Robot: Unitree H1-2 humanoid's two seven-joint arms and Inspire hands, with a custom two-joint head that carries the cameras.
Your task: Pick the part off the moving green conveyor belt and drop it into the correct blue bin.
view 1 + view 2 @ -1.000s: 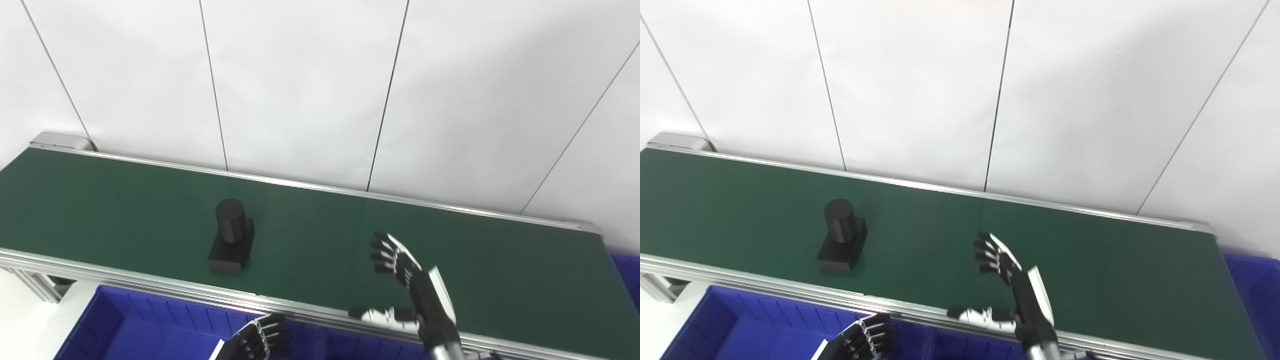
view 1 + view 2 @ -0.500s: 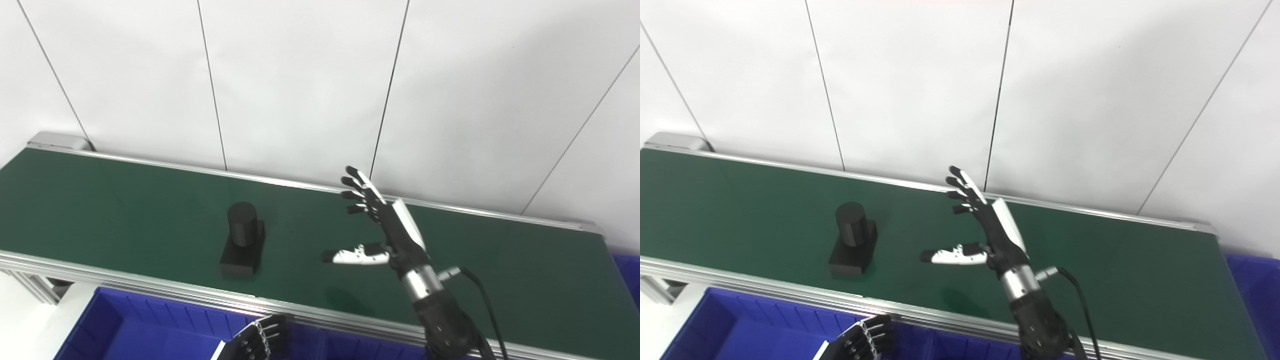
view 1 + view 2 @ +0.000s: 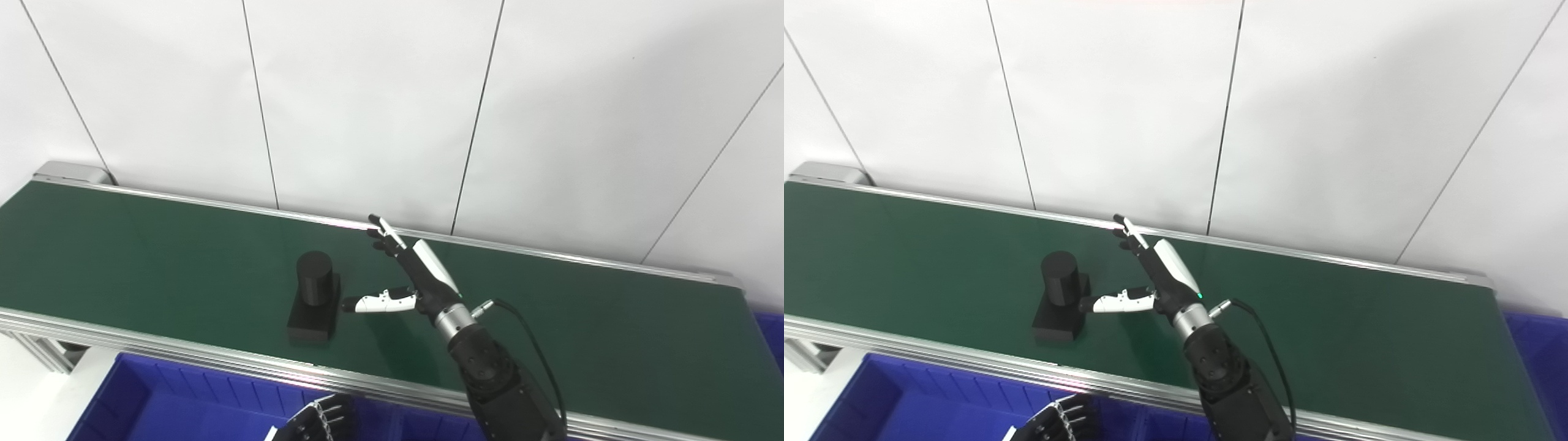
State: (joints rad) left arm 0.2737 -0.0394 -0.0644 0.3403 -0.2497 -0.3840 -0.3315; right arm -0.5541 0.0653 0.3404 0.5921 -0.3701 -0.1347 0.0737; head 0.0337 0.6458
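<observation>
Black part (image 3: 313, 297) stands mid-belt (image 3: 153, 257), toward the near edge, cylinder upright. Right hand (image 3: 404, 275) spread, empty, just right of it, thumb nearly touching. Left hand (image 3: 318, 419) low, farther.

White panel wall (image 3: 367, 92) behind, w/ thin dark seams running top to bottom, slightly slanted. Grey metal support legs (image 3: 37, 352) at lower left. Pale floor (image 3: 24, 398) at bottom left corner.
</observation>
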